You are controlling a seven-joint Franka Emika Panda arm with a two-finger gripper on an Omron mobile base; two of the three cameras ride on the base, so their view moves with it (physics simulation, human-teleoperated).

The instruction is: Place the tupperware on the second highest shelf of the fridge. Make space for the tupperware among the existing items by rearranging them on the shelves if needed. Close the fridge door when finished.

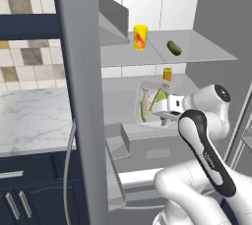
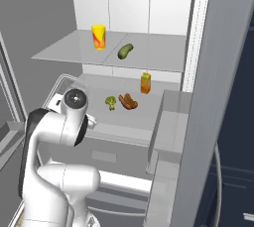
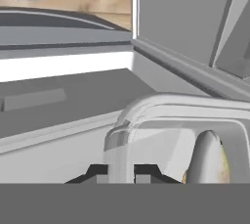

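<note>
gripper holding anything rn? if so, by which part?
Yes: the gripper is shut on the tupperware, pinching its rim at one edge, with the box tipped up in front of the open fridge.

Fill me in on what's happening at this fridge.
The arm holds the tupperware in its gripper, jaws shut on its rim, in front of the open fridge. The upper shelf carries a yellow cup and a cucumber. The shelf below holds an orange bottle, a sausage and a green vegetable.
</note>
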